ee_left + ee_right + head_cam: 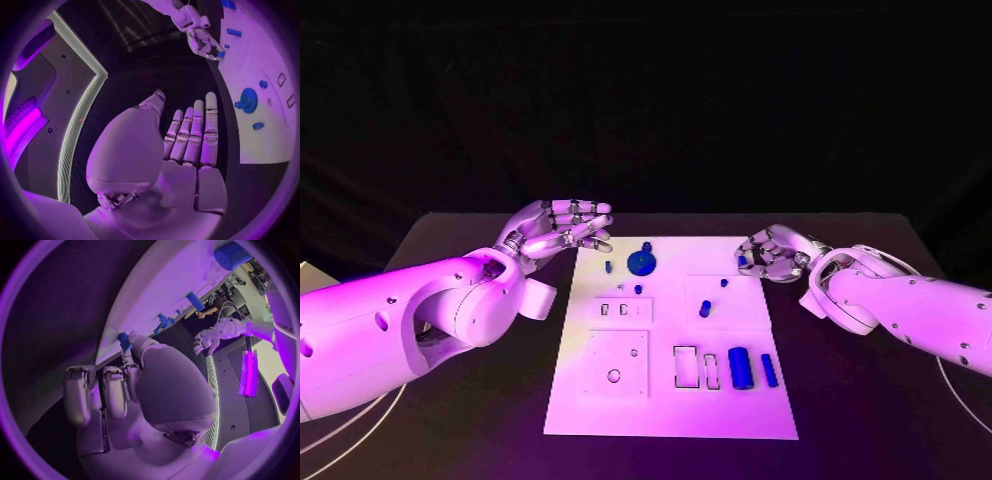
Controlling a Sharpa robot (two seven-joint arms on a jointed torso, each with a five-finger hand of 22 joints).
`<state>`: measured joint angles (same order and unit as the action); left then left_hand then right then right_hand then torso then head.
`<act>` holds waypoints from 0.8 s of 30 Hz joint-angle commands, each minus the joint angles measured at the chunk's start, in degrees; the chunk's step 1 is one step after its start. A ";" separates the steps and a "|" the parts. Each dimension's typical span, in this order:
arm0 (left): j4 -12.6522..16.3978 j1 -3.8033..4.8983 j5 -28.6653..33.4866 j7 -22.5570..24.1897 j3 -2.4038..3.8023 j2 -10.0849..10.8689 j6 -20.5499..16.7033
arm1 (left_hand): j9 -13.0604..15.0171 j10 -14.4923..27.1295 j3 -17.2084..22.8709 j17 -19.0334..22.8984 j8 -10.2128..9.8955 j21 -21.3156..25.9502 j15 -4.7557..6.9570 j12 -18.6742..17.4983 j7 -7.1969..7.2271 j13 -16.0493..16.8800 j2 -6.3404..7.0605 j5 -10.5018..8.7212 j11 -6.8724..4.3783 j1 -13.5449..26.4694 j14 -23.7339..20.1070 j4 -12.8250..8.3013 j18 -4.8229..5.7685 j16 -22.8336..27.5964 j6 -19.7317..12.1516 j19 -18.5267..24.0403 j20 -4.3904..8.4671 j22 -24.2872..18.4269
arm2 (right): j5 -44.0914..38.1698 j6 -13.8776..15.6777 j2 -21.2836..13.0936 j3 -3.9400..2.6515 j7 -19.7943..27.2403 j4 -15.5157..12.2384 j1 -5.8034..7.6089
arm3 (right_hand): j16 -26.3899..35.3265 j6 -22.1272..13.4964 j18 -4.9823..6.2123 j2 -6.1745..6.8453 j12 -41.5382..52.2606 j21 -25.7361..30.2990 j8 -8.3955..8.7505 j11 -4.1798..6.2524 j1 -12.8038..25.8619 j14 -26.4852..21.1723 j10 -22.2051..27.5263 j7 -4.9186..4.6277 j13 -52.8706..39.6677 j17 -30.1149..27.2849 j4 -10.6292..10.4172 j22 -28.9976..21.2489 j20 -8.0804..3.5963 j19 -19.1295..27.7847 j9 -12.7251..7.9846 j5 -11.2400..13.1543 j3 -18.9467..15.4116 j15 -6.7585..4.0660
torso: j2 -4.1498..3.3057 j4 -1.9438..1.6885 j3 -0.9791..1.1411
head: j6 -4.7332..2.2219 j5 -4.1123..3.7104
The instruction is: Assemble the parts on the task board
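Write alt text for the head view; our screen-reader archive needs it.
A white task board with small blue parts lies on a black table. The left hand hovers open at its far left corner; the right hand pinches a blue piece at its right edge.

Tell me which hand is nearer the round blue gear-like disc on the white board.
Left. The left hand hovers off the white board's far left corner, a short way from the round blue disc. The right hand is at the board's right edge, farther away, pinching a small blue part.
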<state>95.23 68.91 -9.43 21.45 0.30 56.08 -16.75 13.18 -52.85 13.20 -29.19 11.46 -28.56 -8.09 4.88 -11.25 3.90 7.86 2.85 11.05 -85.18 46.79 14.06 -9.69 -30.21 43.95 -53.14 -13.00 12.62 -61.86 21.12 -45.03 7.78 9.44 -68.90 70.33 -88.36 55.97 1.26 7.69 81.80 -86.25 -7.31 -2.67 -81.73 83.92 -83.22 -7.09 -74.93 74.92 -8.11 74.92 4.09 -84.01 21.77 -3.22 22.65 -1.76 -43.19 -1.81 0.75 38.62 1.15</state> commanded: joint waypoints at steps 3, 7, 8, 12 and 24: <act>0.06 0.00 -0.14 0.48 0.01 -0.06 0.50 | 0.01 0.27 -0.03 -0.07 0.25 -0.35 0.07 -0.32 -2.40 -0.08 -0.33 -0.04 0.08 -0.67 -0.44 -0.16 -0.64 -0.40 0.14 0.21 -0.06 0.01 | -0.02 -0.17 0.22 0.00 0.03 -0.07 -0.06 | -0.28 0.83 -0.35 -0.64 0.46 -0.53 -0.49 0.21 0.32 5.31 -0.43 0.07 -8.78 11.80 0.07 12.18 -0.28 -4.48 0.16 -0.22 0.70 -0.47 | -0.01 0.00 -0.04 | 0.02 -0.01; 0.05 0.00 -0.08 0.50 -0.01 -0.04 0.55 | 0.01 0.27 -0.03 -0.07 0.25 -0.35 0.07 -0.32 -2.40 -0.08 -0.33 -0.04 0.08 -0.67 -0.44 -0.16 -0.64 -0.40 0.14 0.21 -0.06 0.01 | -0.01 2.72 0.21 0.00 -0.90 -0.37 -0.07 | -0.31 1.51 -0.47 -1.01 0.65 -0.97 -1.06 0.40 0.67 5.33 -0.60 0.25 -8.94 11.88 0.15 12.59 -0.35 -4.69 0.36 -0.22 1.33 -0.52 | 0.03 0.01 -0.07 | -0.08 0.07; 0.04 0.00 -0.05 0.50 -0.01 -0.03 0.57 | 0.01 0.27 -0.03 -0.07 0.25 -0.35 0.07 -0.32 -2.40 -0.08 -0.33 -0.04 0.08 -0.67 -0.44 -0.16 -0.64 -0.40 0.14 0.21 -0.06 0.01 | 0.06 3.55 0.17 0.00 -1.30 -0.53 -0.07 | -0.32 1.56 -0.47 -1.12 0.65 -0.96 -1.13 0.42 0.67 5.34 -0.61 0.28 -8.94 11.92 0.21 12.58 -0.36 -4.69 0.39 -0.22 1.49 -0.51 | 0.05 0.02 -0.08 | -0.08 0.11; 0.01 0.00 0.03 0.52 -0.05 -0.05 0.64 | 0.00 0.29 -0.02 -0.07 0.25 -0.37 0.06 -0.35 -2.41 -0.09 -0.37 -0.04 0.08 -0.68 -0.46 -0.15 -0.64 -0.42 0.12 0.20 -0.06 0.02 | 1.11 6.34 -0.16 -0.01 -2.90 -1.43 0.01 | -0.37 1.21 -0.61 -3.06 0.02 -1.43 -1.61 0.14 0.25 5.37 -0.08 -0.22 -8.51 12.07 1.35 13.03 -0.01 -4.93 0.63 -0.28 4.67 0.06 | 0.08 -0.04 -0.10 | -0.07 0.06; -0.07 0.00 0.20 0.50 -0.14 -0.15 0.64 | 0.00 0.31 -0.04 -0.08 0.25 -0.40 0.05 -0.37 -2.38 -0.10 -0.38 -0.04 0.10 -0.66 -0.48 -0.14 -0.64 -0.44 0.10 0.20 -0.06 0.03 | 1.77 9.51 -0.83 -0.12 -7.62 -9.02 2.55 | -0.65 1.12 -0.64 -3.13 -0.15 -1.54 -2.13 -0.17 1.12 5.52 0.02 -0.56 -8.40 12.73 1.78 13.13 0.27 -4.99 0.93 -0.23 5.86 0.35 | 0.35 0.05 -0.40 | 0.05 0.24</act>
<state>95.09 68.90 -9.37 21.44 0.14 56.06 -16.75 13.17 -52.85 13.20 -29.17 11.46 -28.78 -8.09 4.88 -11.25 3.90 7.55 2.85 11.05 -85.49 46.79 14.06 -9.68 -30.41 43.94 -53.14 -13.00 12.62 -60.31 28.68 -45.88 7.68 4.46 -76.78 72.65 -88.61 57.01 1.26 5.09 81.86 -87.52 -8.89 -2.57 -80.83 83.92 -83.32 -7.26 -74.92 74.91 -6.36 74.91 4.10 -84.01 22.09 -3.32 28.12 -1.74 -42.98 -1.81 0.48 38.64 1.37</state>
